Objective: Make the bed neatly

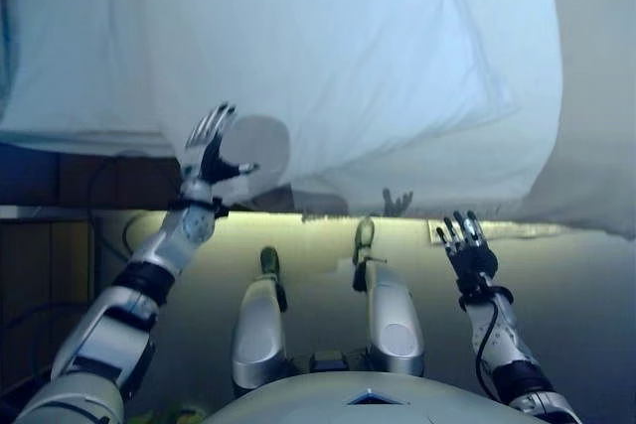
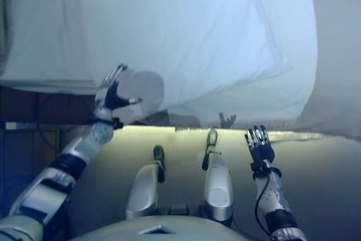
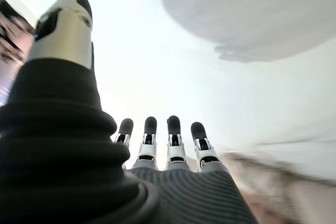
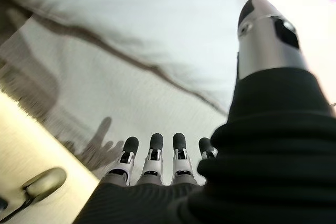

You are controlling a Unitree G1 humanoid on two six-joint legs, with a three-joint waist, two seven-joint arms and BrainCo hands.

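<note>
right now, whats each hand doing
Left hand: open, fingers straight, by the white sheet, holding nothing.
Right hand: open, fingers straight, holding nothing.

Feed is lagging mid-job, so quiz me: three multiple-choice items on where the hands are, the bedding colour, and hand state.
1. Which hand is raised higher toward the bed?
A left
B right
C level

2. Colour of the duvet?
A red
B white
C black

3. State of the hands?
A both open, empty
B both clutching cloth
C left fisted

Key: 1 A, the left hand reaches the edge of the duvet, the right hand sits lower; 2 B, it is white throughout; 3 A, both wrist views show straight fingers holding nothing.
</note>
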